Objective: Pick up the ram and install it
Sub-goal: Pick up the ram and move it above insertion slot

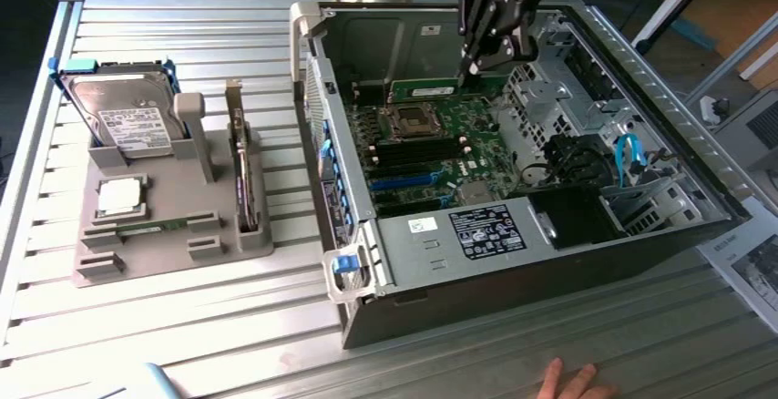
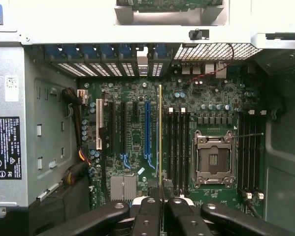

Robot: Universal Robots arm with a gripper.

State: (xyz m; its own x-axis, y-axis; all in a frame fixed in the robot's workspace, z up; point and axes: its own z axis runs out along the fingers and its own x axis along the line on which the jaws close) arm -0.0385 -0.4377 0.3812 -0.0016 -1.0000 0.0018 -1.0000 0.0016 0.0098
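We've got the fingers (image 1: 476,57) pinched narrow on the ram (image 1: 428,86), upper middle of the exterior frame, on edge over the motherboard (image 1: 450,158) inside the open computer case (image 1: 364,39).

Resting on a ribbed metal table (image 1: 182,326) in bright light.
Catching pale glare along the slats; bordering dark floor (image 1: 18,80) at the exterior view's left; backing onto white furniture legs (image 1: 672,7) and a tan surface (image 1: 730,3) at the exterior view's right.
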